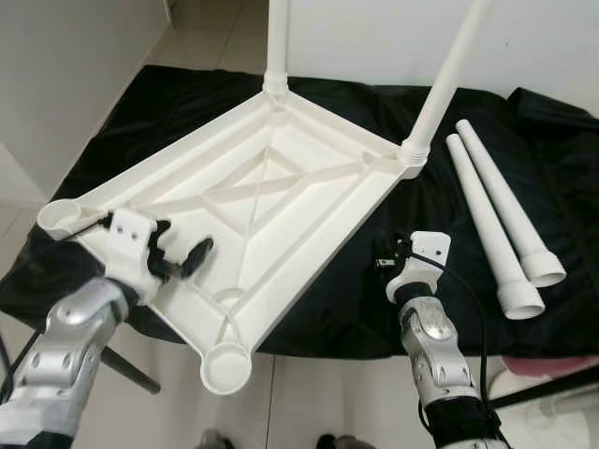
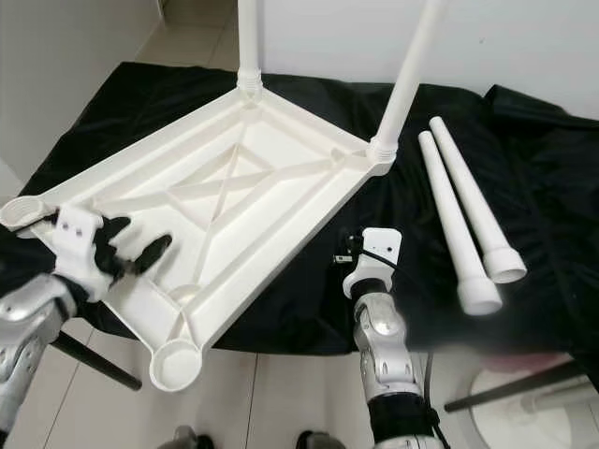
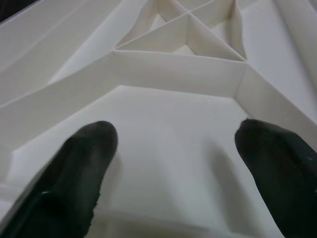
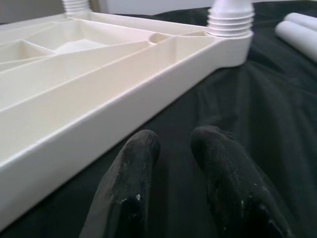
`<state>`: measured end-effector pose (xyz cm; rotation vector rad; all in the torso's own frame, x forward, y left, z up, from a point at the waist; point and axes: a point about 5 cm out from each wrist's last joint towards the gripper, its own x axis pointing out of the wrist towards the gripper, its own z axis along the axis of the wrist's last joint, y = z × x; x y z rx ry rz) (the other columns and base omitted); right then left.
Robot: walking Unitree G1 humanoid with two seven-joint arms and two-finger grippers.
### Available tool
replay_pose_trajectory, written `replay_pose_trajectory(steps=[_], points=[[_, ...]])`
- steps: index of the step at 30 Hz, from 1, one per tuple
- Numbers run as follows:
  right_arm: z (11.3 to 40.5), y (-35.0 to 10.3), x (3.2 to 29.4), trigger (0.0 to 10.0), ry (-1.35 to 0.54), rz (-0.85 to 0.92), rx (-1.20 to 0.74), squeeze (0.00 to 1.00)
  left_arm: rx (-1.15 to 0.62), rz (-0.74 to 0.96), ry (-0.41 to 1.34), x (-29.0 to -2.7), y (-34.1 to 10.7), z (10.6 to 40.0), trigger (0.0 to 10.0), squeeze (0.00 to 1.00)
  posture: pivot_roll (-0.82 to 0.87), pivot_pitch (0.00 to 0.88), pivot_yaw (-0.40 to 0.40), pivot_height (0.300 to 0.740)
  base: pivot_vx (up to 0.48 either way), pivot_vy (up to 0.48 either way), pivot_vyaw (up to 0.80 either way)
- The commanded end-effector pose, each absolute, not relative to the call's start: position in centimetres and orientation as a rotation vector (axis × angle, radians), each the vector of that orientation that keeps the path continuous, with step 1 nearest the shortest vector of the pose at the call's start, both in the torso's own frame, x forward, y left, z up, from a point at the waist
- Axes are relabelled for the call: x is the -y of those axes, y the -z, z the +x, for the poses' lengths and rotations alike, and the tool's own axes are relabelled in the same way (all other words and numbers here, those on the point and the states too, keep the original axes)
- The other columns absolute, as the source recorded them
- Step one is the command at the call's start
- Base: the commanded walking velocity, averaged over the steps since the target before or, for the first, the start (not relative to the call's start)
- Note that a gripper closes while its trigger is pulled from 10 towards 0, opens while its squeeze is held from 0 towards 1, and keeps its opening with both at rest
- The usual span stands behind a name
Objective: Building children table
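A white plastic tabletop (image 1: 318, 262) lies upside down on a black cloth (image 1: 440, 196). Two white legs (image 1: 278, 42) (image 1: 447, 70) stand upright in its far corner sockets. The near socket (image 1: 226, 365) and the left socket (image 1: 58, 217) are empty. Two loose legs (image 1: 487, 224) (image 1: 510, 201) lie side by side on the cloth to the right. My left gripper (image 1: 184, 238) is open over the ribbed underside near the left corner, its fingers (image 3: 84, 163) spread just above the plastic. My right gripper (image 1: 386, 254) hangs slightly open and empty over the cloth, just beside the tabletop's right rim (image 4: 124, 99).
The cloth ends at a pale tiled floor (image 1: 309, 393) in front of me. A white wall (image 1: 65, 75) rises at the left. A dark rod (image 1: 131, 371) slants across the floor at the lower left, and another (image 1: 547, 385) at the lower right.
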<state>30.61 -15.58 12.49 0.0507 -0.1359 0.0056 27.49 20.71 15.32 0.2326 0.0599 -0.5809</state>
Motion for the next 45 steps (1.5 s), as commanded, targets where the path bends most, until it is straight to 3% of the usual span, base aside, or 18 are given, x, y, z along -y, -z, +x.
replay_pose_trajectory(steps=[1,7,15,23,27,34,39,45], points=[[30.4,-12.0,15.9,10.0,0.002,0.044,0.118,0.0,-0.158,0.22,1.072,-18.7,-14.3,25.2,10.0,0.0,0.05,0.1,-0.054,0.74,0.0,0.0,0.0],[30.6,-12.0,16.0,10.0,-0.005,0.034,0.116,0.0,-0.25,0.294,1.184,-18.6,-13.9,23.1,10.0,0.0,0.07,0.101,-0.063,0.74,0.0,0.0,0.0],[30.6,-11.8,15.8,10.0,-0.016,0.037,0.11,0.0,-0.245,0.327,1.194,-18.9,-15.3,22.9,10.0,0.0,0.07,0.103,-0.065,0.74,0.0,0.0,0.0],[30.6,-11.8,15.8,10.0,-0.019,0.036,0.108,0.0,-0.187,0.201,1.195,-18.6,-17.0,23.0,10.0,0.0,0.07,0.103,-0.067,0.74,0.0,0.0,0.0],[30.7,-11.8,15.8,10.0,-0.02,0.038,0.108,0.0,-0.193,0.128,1.28,-18.0,-18.0,22.0,10.0,0.0,0.07,0.107,-0.069,0.74,0.0,0.0,0.0],[30.7,-11.7,15.8,10.0,-0.022,0.04,0.102,0.0,-0.334,0.247,1.39,-18.0,-16.5,20.3,10.0,0.0,0.08,0.119,-0.07,0.74,0.0,0.0,0.0],[30.9,-11.8,15.8,10.0,-0.022,0.043,0.103,0.0,-0.354,0.399,1.39,-18.2,-15.7,20.4,10.0,0.0,0.08,0.124,-0.072,0.74,0.0,0.0,0.0],[31.0,-12.0,15.8,10.0,-0.021,0.045,0.108,0.0,-0.382,0.434,1.376,-18.4,-15.4,20.8,10.0,0.0,0.08,0.125,-0.072,0.74,0.0,0.0,0.0]])
